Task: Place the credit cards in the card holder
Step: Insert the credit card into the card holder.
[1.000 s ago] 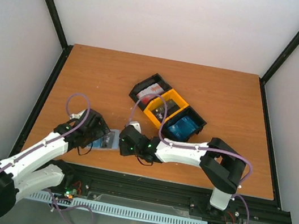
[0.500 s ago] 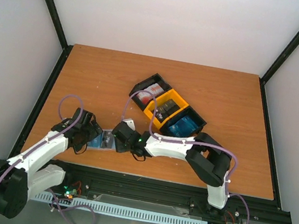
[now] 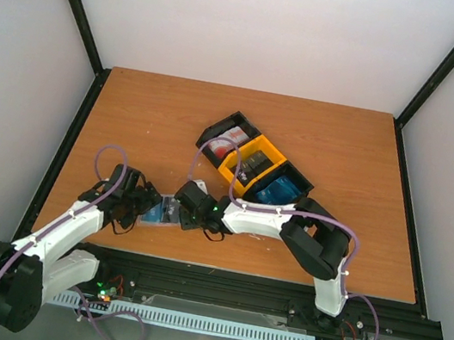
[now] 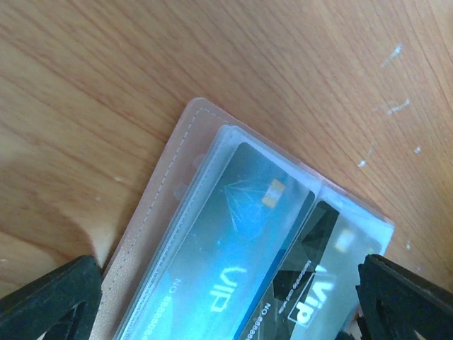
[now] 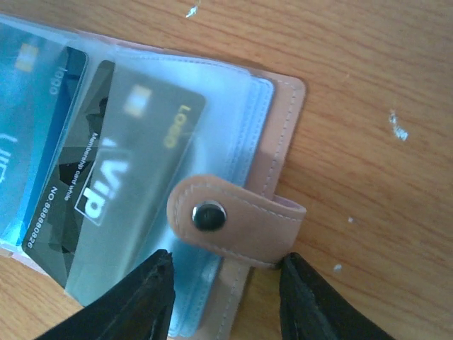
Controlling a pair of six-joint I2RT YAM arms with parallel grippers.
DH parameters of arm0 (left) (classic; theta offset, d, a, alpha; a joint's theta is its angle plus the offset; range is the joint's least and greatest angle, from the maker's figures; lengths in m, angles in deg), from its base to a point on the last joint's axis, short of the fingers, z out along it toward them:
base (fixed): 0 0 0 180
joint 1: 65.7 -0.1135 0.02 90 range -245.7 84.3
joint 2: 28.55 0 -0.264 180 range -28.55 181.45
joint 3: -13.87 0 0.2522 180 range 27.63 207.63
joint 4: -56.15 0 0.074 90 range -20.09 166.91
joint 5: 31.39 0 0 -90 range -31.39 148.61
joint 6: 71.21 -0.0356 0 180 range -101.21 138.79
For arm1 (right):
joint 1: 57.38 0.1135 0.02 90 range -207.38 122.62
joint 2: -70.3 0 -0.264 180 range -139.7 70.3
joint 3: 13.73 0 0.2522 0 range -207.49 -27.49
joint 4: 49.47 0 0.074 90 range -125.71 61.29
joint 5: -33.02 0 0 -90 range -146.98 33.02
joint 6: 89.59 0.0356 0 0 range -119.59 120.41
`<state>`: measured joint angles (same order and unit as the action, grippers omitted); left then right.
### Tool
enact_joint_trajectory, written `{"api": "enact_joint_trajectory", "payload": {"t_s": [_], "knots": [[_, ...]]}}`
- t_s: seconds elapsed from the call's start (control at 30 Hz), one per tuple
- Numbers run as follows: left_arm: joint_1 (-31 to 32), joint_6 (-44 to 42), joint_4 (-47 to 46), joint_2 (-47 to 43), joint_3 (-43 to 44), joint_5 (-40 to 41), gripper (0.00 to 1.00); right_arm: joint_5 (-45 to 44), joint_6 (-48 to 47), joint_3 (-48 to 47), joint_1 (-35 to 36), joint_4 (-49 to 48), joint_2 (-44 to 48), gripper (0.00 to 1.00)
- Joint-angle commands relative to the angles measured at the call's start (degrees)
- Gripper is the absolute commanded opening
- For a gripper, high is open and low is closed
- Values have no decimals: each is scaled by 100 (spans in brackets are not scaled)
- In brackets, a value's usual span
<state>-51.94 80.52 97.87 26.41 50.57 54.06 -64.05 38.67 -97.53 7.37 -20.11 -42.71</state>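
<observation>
The pinkish-tan card holder (image 3: 163, 210) lies open on the table near the front edge, between my two grippers. In the left wrist view its clear pockets hold a blue credit card (image 4: 233, 241) and a black VIP card (image 4: 318, 283). My left gripper (image 4: 226, 308) hovers wide open over the holder's left half (image 4: 152, 219). My right gripper (image 5: 226, 304) is open, its fingers straddling the snap strap (image 5: 241, 219) at the holder's right edge (image 5: 279, 134). The black card (image 5: 113, 191) shows there under a clear sleeve.
Three small bins stand in a diagonal row behind the arms: a black one with red-and-white cards (image 3: 230, 140), a yellow one with dark cards (image 3: 254, 164), and a black one with blue cards (image 3: 280, 192). Both arms crowd the front left of the table (image 3: 344, 146).
My right gripper has slid left onto the holder's strap side and its jaws have narrowed. The left arm has settled lower at the holder's left edge.
</observation>
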Motion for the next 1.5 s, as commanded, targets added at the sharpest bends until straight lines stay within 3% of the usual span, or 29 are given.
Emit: {"api": "enact_joint_trajectory", "payload": {"t_s": [0.0, 0.3, 0.47, 0.6, 0.73, 0.9, 1.0, 1.2, 1.47], "knots": [[-49, -380, -389, 36, -76, -698, 99, 14, 123, 296, -88, 19, 4, 40], [-49, -770, -1475, 562, -257, -2070, 92, -243, 576, 1237, -138, -21, 709, 21], [-49, -905, -1254, 739, -12, -1721, 92, -435, 1110, 1518, -138, 310, 1058, 19], [-41, -1088, -894, 622, 301, -1410, 92, -506, 1175, 1519, -138, 549, 1328, 25], [69, -1191, -1045, 353, 373, -1821, 91, -205, 885, 1277, -159, 705, 1325, 32], [416, -924, -1199, 344, 377, -2093, 85, 230, 851, 1368, -237, 468, 1196, 32], [519, -688, -1763, 419, 115, -2503, 79, 478, 815, 1494, -332, 219, 1062, 28], [661, -613, -2481, 1129, 105, -2946, 72, 610, 656, 1562, -497, 247, 1165, 26], [707, -552, -2581, 1839, 199, -2865, 61, 1024, 484, 1701, -705, -117, 1594, 45]]}}
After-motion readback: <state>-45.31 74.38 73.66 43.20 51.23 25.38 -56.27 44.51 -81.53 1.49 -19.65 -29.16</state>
